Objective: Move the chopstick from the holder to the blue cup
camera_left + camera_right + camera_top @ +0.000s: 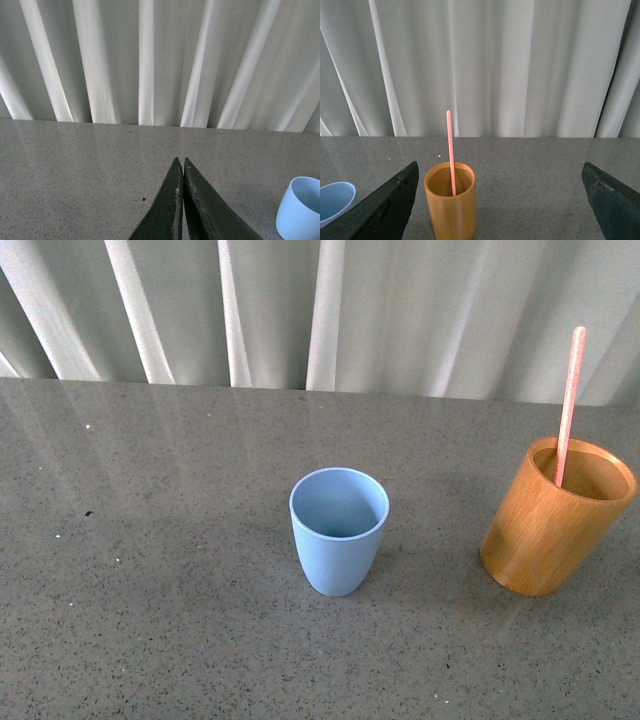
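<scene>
The right claw (500, 167) is spread wide and empty, its dark fingers (385, 210) well apart. Ahead of it the holder (450, 207) stands upright on the grey counter (535, 170). The chopstick (451, 150) stands nearly upright inside the holder, rising well above its rim. The left claw (180, 162) is pressed together, gripping nothing. The blue cup (300, 207) stands near it, well apart from the holder.

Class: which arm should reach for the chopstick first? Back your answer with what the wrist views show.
Right. The right fingers are spread open, facing the holder with the chopstick standing inside. The left fingers are shut, and that wrist view shows only the blue cup.
</scene>
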Tool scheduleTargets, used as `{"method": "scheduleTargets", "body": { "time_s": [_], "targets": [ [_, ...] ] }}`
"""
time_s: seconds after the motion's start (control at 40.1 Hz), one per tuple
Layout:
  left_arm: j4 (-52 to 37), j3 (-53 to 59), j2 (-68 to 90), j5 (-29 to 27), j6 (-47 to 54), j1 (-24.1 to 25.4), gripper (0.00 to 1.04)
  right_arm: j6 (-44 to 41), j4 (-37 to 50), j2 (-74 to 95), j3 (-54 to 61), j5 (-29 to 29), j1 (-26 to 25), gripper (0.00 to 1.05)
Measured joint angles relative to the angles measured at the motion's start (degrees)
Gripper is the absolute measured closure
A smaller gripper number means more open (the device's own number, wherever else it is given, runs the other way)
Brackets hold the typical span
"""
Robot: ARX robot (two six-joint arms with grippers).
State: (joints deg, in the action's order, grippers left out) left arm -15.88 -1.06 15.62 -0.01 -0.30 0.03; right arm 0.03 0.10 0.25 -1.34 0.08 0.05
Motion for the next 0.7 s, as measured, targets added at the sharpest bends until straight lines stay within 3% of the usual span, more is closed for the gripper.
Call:
{"method": "scheduleTargets", "body": {
  "time_s": [0.399,0.499,0.698],
  "targets": [
    [6.4,0.0,-6.4,0.0,0.0,0.0,1.01,0.0,0.0,0.0,0.0,0.0,0.0,0.10],
    [15.4,0.0,-13.8,0.0,0.0,0.0,1.01,0.0,0.0,0.0,0.0,0.0,0.0,0.10],
    [15.8,0.0,-15.4,0.0,0.0,0.0,1.01,0.0,0.0,0.0,0.0,0.0,0.0,0.10]
  ]
}}
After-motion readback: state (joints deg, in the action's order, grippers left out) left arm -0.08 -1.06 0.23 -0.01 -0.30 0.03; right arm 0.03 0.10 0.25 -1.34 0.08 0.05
